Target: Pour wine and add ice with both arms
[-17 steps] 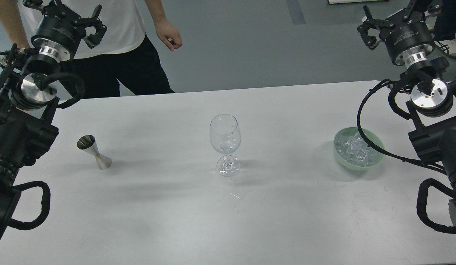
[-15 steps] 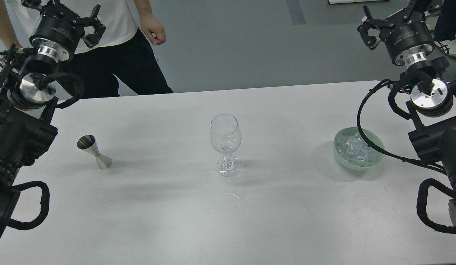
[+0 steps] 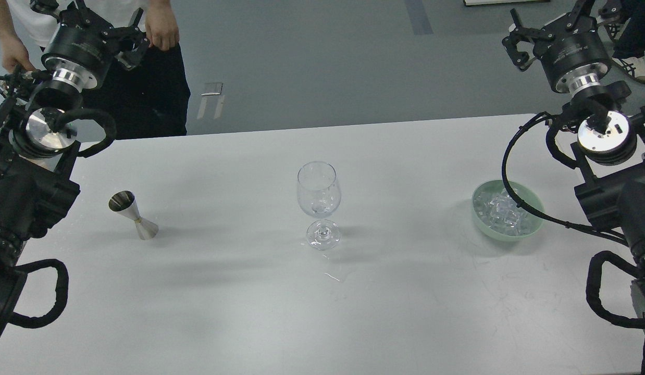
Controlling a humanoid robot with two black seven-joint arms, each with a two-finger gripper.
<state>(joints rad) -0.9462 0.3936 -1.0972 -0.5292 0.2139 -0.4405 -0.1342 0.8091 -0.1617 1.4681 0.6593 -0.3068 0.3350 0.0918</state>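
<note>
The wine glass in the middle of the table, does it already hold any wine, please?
No, the wine glass stands upright and looks clear and colourless, with no dark liquid in it.

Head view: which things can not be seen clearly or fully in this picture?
- Ice in the green bowl: a black cable crosses it, and the clear cubes blend, so no count.
- Wine glass: any liquid inside is too faint to tell.
- Jigger: its inside is dark and shaded.
- Left gripper and right gripper: small, dark; finger state unclear.
- Person: cut off by the top edge.
</note>
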